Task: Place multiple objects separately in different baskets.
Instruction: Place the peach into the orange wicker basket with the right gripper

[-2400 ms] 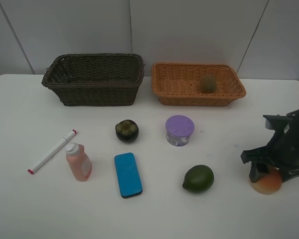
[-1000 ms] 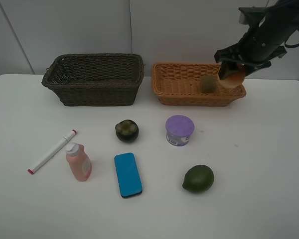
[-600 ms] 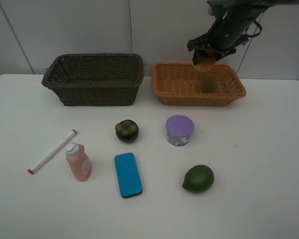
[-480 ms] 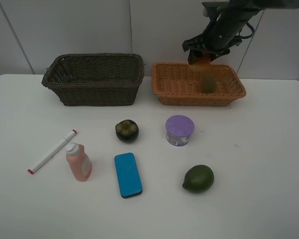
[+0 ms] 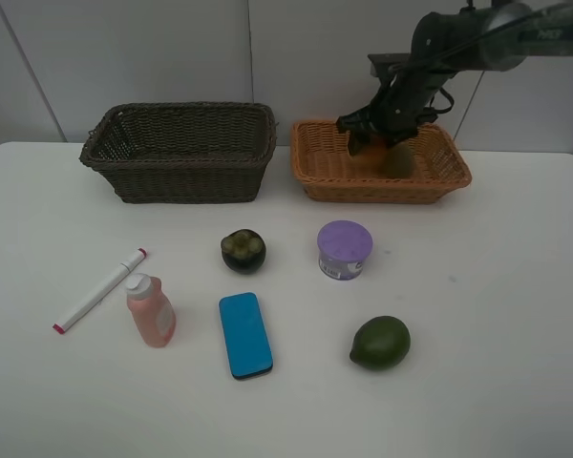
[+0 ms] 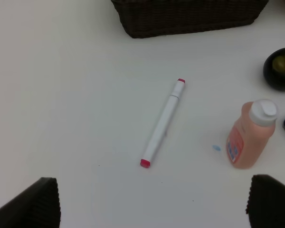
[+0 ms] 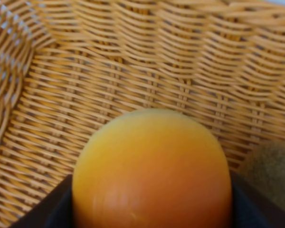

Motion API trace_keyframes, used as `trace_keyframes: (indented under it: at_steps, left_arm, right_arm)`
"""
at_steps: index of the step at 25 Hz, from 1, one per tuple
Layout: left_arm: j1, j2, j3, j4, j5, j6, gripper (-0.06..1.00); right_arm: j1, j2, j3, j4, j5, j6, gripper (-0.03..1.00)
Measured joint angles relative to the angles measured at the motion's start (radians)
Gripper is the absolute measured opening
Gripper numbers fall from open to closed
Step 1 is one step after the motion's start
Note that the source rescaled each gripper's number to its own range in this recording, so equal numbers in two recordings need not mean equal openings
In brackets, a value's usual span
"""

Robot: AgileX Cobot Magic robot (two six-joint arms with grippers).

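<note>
My right gripper [image 5: 370, 134] reaches down into the light orange basket [image 5: 382, 188], shut on the orange-red fruit [image 5: 363, 148]. In the right wrist view that fruit [image 7: 152, 166] fills the middle just above the basket's woven floor [image 7: 109, 71], and the brown kiwi [image 7: 270, 173] lies beside it. The kiwi [image 5: 399, 162] rests in the same basket. The dark brown basket [image 5: 177, 111] holds nothing I can see. My left gripper [image 6: 152, 209] hangs open above the white marker [image 6: 162, 123] and the pink bottle [image 6: 249, 135].
On the white table lie the marker [image 5: 100, 289], pink bottle [image 5: 151, 312], blue block [image 5: 244, 334], mangosteen [image 5: 243, 250], purple-lidded tub [image 5: 345, 249] and green fruit [image 5: 380, 342]. Both baskets stand against the back wall.
The right arm carried the orange-red fruit from the table's right front leftward and up into the light orange basket. Nothing else moved.
</note>
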Motion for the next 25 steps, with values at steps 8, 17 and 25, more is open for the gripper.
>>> trace_keyframes:
  at_steps: [8, 17, 25]
  left_arm:
    - [0.0, 0.0, 0.0, 0.0, 0.0, 0.0, 1.0]
    - [0.0, 0.0, 0.0, 0.0, 0.0, 0.0, 1.0]
    - [0.0, 0.0, 0.0, 0.0, 0.0, 0.0, 1.0]
  right_arm:
    - [0.0, 0.003, -0.003, 0.001, -0.012, 0.0, 0.03]
    - [0.0, 0.003, -0.003, 0.027, -0.012, -0.045, 0.91]
    - [0.0, 0.003, -0.003, 0.043, -0.006, -0.046, 0.99]
